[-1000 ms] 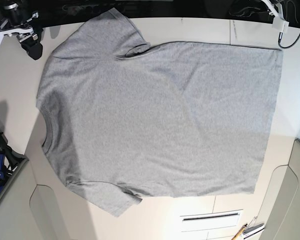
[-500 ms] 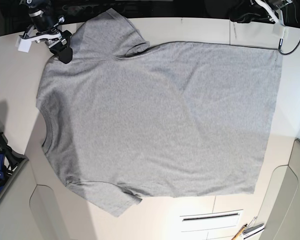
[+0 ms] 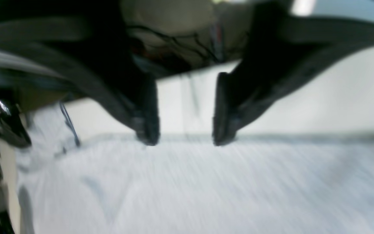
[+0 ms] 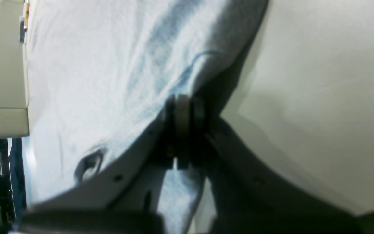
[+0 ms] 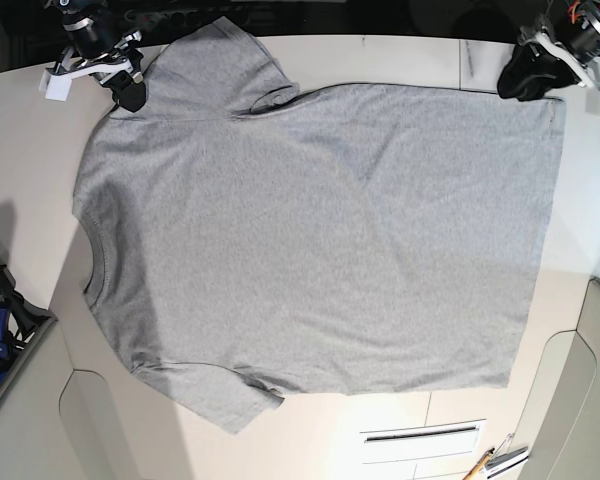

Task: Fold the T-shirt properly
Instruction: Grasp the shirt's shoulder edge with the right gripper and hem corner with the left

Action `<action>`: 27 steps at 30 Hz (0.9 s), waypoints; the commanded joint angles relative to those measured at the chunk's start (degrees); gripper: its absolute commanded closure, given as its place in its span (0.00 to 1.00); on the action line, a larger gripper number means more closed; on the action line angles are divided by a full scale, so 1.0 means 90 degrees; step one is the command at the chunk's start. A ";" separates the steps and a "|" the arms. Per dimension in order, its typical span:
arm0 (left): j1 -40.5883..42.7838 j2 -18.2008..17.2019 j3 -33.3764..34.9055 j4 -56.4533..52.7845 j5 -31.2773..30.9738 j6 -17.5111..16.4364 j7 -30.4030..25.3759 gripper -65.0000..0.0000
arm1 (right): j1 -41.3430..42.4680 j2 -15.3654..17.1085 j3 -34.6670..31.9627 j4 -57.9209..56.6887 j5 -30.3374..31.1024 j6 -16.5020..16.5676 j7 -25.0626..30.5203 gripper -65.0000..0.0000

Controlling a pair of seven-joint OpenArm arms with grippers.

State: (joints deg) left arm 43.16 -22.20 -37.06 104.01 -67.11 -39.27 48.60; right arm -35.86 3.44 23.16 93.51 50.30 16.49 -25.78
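Both arms moved onto far shirt edge since earlier frame.

Left wrist: left gripper jaws apart, tips at hem, nothing held.

Right wrist: right gripper clenched on sleeve-side fabric.

Base: heather-grey cotton T-shirt flat on cream table, long axis collar-left to hem-right; I judge each arm nearest its own end.
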 commanded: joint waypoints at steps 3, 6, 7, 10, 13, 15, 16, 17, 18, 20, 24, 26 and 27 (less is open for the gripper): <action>-0.0340 -0.0092 -0.0435 -0.0041 0.0231 0.0051 -0.0085 0.47 | -0.0058 0.0017 0.0007 0.0061 -0.0046 -0.0017 -0.0044 1.00; -0.0729 -0.0313 -0.0559 -0.0525 0.0372 0.0301 -0.0107 0.47 | -0.0058 0.0017 0.0007 0.0061 -0.0049 -0.0019 -0.0044 1.00; -0.0865 -0.0415 -0.0559 -0.0765 0.0471 0.0342 -0.0187 0.47 | -0.0058 0.0019 0.0007 0.0061 -0.0049 -0.0019 -0.0044 1.00; -0.1324 -0.0719 -0.0559 -0.1702 0.0612 0.0481 -0.0287 0.47 | -0.0061 0.0017 0.0007 0.0061 -0.0049 -0.0019 -0.0044 1.00; -0.1821 -0.0981 -0.0559 -0.2803 0.0576 0.0481 -0.0274 0.47 | -0.0058 0.0019 0.0007 0.0061 -0.0046 -0.0019 -0.0044 1.00; -0.2084 -0.1127 -0.0559 -0.3490 0.0500 0.0481 -0.0255 0.47 | -0.0058 0.0019 0.0007 0.0061 -0.0046 -0.0019 -0.0044 1.00; -0.2200 -0.1195 -0.0559 -0.3810 0.0418 0.0481 -0.0214 0.47 | -0.0058 0.0017 0.0007 0.0061 -0.0046 -0.0019 -0.0044 1.00; -0.2285 -0.1251 -0.0559 -0.4107 0.0323 0.0478 -0.0151 0.47 | -0.0058 0.0019 0.0007 0.0061 -0.0046 -0.0017 -0.0044 1.00; -0.2358 -0.1294 -0.0559 -0.4371 0.0228 0.0476 -0.0083 0.47 | -0.0058 0.0019 0.0007 0.0061 -0.0046 -0.0017 -0.0044 1.00; -0.2399 -0.1336 -0.0556 -0.4787 0.0049 0.0459 0.0000 0.47 | -0.0061 0.0017 0.0007 0.0061 -0.0046 -0.0019 -0.0044 1.00; -0.2353 -0.1287 -0.0539 -0.5105 -0.0338 0.0274 0.0658 0.47 | -0.0058 0.0017 0.0007 0.0061 -0.0046 -0.0017 -0.0044 1.00; -0.2290 -0.1234 -0.0539 -0.5105 -0.0641 0.0170 0.1100 0.47 | -0.0061 0.0017 0.0007 0.0061 -0.0049 -0.0019 -0.0044 1.00; -0.2234 -0.1217 -0.0539 -0.5105 -0.0787 0.0100 0.1234 0.47 | -0.0061 0.0017 0.0007 0.0061 -0.0049 -0.0019 -0.0044 1.00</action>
State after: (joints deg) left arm 22.11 -32.67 -42.06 58.11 -77.19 -39.31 57.04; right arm -35.86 3.44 23.16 93.51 50.30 16.49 -25.78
